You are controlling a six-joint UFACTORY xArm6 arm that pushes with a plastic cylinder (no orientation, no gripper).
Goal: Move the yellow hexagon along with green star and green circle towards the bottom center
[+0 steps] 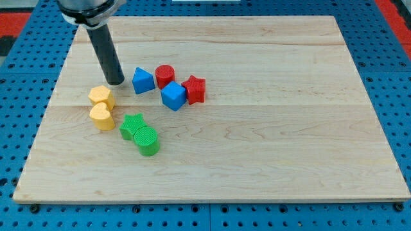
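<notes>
Nearest the view's bottom sits the green circle (pixel 148 140), touching the green star (pixel 132 125) just above and to its left. A little further up and to the view's left, the yellow heart (pixel 102 117) rests against the yellow hexagon (pixel 101 97), which sits directly above it. My tip (pixel 116 83) stands just beside the hexagon's upper right, close but seemingly not yet touching. I carry no pincer, only this rod, so there is nothing to open or close. Beyond, to the view's right, cluster the blue triangle (pixel 142 80), red cylinder (pixel 165 75), blue cube (pixel 173 95) and red star (pixel 194 89).

The risks, as I judge them: pushing the hexagon straight down drives it into the heart, which then travels along uninvited or wedges the hexagon sideways. The hexagon's angled faces may also let it slip off my round tip and spin toward the view's left edge of the wooden board (pixel 308 147). The greens lie off to the right of the hexagon, so a single push may catch only the star and scatter the circle. Swinging wide could clip the blue triangle.
</notes>
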